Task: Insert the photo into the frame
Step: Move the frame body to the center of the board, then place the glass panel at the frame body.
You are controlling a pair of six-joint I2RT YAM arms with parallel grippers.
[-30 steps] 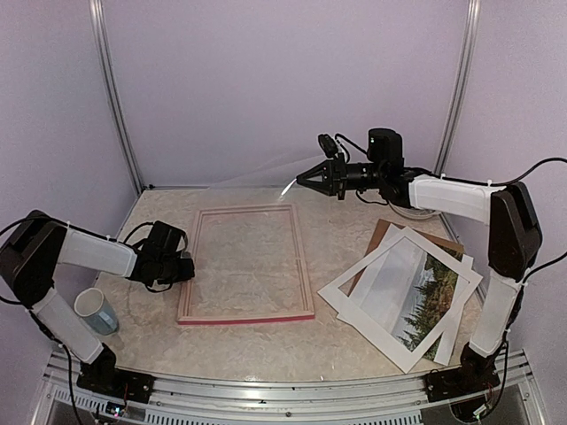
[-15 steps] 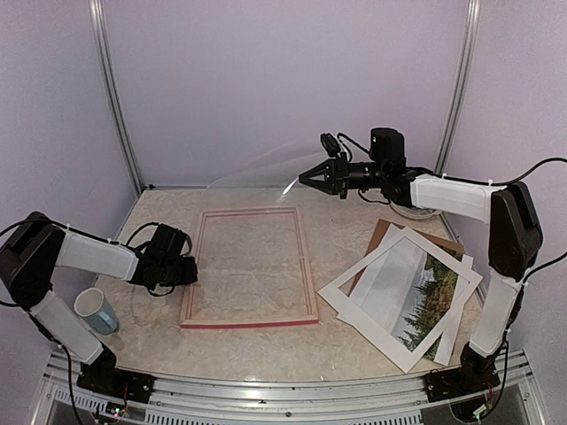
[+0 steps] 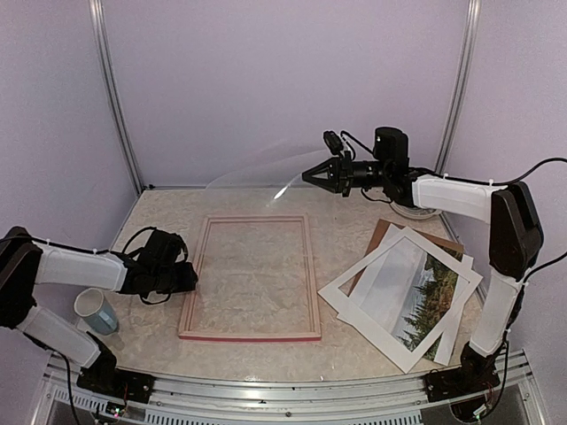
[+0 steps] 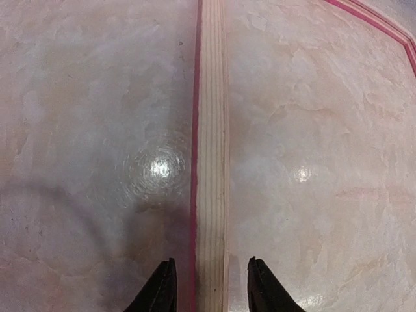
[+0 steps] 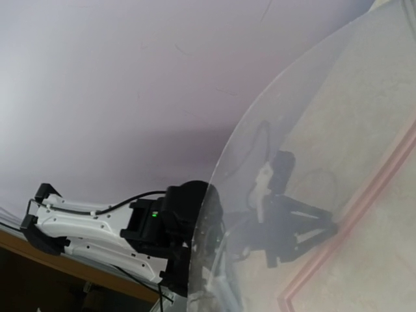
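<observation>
Top view: the frame (image 3: 251, 335) lies flat, pale back up, left of centre on the table (image 3: 159, 212), with the left gripper (image 3: 184, 278) at its left rail. The photo (image 3: 431, 297) lies well apart at the near right under a white mat (image 3: 354, 299), and the right gripper (image 3: 306, 177), clamped on a clear sheet (image 3: 257, 168), holds it in the air beyond the frame's far rail. Left wrist: jaws parted astride the rail, a gap either side. Right wrist: own fingers not discernible, the sheet fills the right half.
</observation>
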